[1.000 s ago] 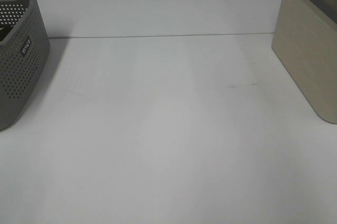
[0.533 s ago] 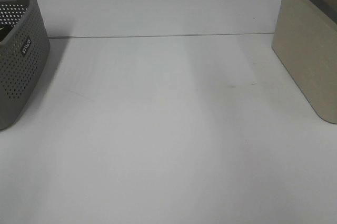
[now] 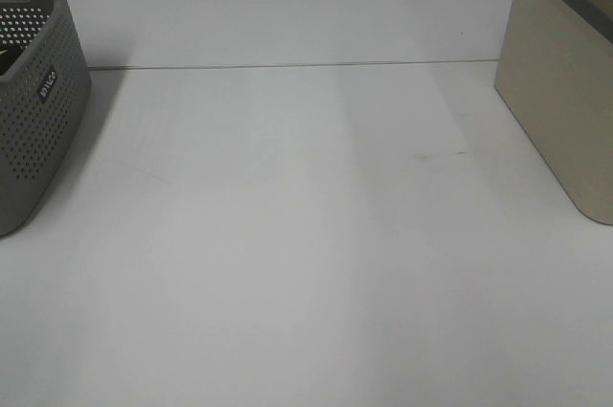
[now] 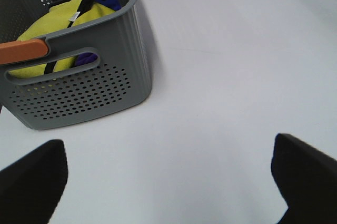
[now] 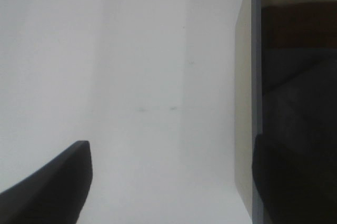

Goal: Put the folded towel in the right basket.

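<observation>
- Exterior high view: grey basket [image 3: 34, 91] at the left edge and beige basket [image 3: 565, 91] at the right edge of the white counter [image 3: 306, 235].
- Left gripper [image 4: 168, 182] gapes wide, empty, near the grey basket holding yellow cloth [image 4: 52, 29].
- Right gripper [image 5: 168, 182] spread apart, empty, one finger over the beige basket.
- Towel's location: cannot tell.
</observation>
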{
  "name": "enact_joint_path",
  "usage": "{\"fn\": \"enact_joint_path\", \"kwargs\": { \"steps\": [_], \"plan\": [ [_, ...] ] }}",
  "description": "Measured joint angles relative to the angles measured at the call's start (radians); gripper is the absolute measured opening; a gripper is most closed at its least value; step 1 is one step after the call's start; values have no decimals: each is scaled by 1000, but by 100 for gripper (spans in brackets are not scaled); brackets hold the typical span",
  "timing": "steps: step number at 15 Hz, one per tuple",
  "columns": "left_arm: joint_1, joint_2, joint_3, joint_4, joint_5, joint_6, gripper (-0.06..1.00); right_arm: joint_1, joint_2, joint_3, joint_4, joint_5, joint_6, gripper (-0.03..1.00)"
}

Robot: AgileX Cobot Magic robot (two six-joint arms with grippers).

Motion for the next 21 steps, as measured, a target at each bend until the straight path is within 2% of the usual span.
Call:
{"fn": "enact_joint_path", "kwargs": {
  "steps": [5, 10, 12, 13, 14, 19, 21],
  "plan": [
    [0, 0, 0, 0, 0, 0, 99, 0, -243, 429, -32, -2, 7, 77],
    [0, 0, 0, 0, 0, 0, 99, 0, -537, 958, -32, -3, 7, 77],
    [0, 0, 0, 0, 0, 0, 99, 0, -673, 1129, -32, -2, 7, 77],
    [0, 0, 0, 0, 0, 0, 99, 0, -714, 1165, -32, -1, 7, 77],
    [0, 0, 0, 0, 0, 0, 99, 0, -882, 1262, -32, -7, 7, 77],
    [0, 0, 0, 0, 0, 0, 99, 0, -1357, 1338, -32, -152, -25, 77],
    [0, 0, 0, 0, 0, 0, 99, 0, -1531, 1350, -32, -154, -37, 77]
  ]
}}
